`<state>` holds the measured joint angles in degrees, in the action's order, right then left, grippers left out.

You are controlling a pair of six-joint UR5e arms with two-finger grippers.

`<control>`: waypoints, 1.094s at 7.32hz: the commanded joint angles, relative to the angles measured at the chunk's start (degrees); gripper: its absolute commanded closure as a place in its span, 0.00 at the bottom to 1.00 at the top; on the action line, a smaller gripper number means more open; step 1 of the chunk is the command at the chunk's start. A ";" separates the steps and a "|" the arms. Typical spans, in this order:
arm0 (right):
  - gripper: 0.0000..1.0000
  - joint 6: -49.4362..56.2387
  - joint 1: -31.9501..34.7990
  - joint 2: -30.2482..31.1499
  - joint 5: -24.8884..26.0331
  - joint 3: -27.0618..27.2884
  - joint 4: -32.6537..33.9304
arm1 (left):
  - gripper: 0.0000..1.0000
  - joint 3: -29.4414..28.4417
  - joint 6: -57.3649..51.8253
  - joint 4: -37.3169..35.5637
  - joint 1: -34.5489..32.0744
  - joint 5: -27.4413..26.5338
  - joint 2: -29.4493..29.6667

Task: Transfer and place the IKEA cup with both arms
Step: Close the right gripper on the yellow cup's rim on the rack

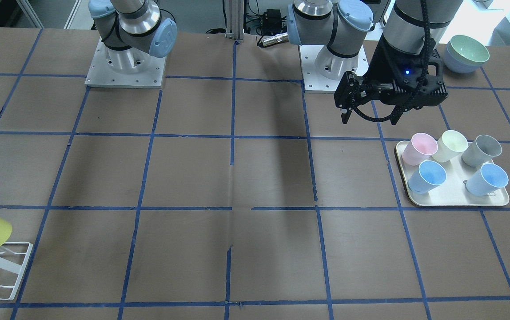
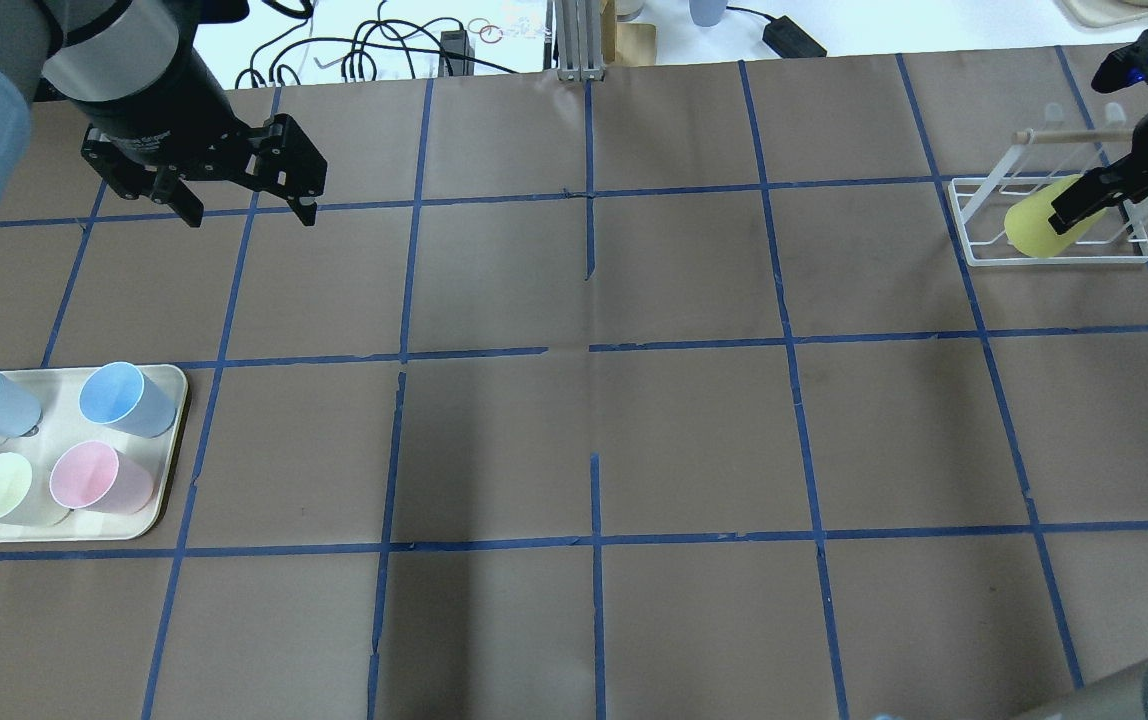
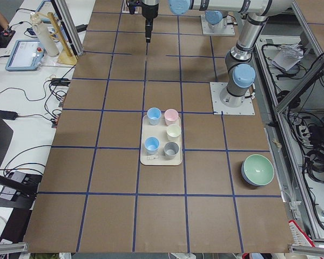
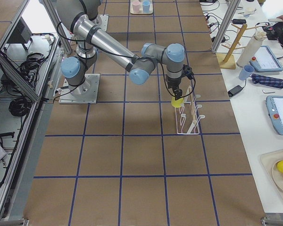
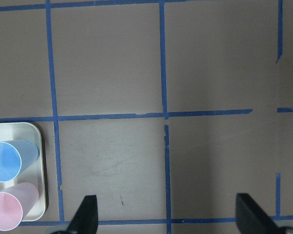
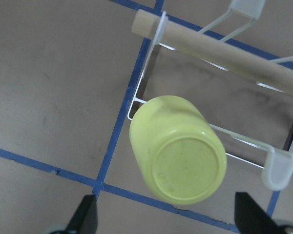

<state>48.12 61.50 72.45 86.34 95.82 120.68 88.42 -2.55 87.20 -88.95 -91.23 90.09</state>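
- Right gripper (image 6: 166, 197) spread wide either side of the cup (image 6: 178, 148), not touching; closing off-centre, I could knock it off the rack (image 6: 210, 46).
- Left gripper (image 2: 251, 215), upper left, spread wide, empty.

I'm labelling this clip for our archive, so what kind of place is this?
Probably a robotics lab cell: the left arm and right arm bolted to a table gridded in blue tape, with a teach pendant on the side bench.

Yellow cup (image 6: 178, 148) over white wire rack (image 6: 278, 168)
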 commanded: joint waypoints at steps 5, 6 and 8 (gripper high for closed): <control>0.00 -0.22 0.29 -4.06 -2.40 -0.36 4.82 | 0.00 0.00 0.00 -0.01 0.00 0.00 0.00; 0.00 -0.22 0.29 -4.59 -2.49 -0.54 4.82 | 0.00 0.00 0.00 0.08 0.00 0.00 0.00; 0.00 -0.22 0.29 -4.25 -2.41 -0.63 4.74 | 0.00 0.00 0.00 0.08 0.00 0.00 0.00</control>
<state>47.91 61.77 68.08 83.89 95.29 125.47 88.42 -2.55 87.27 -88.95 -91.23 90.09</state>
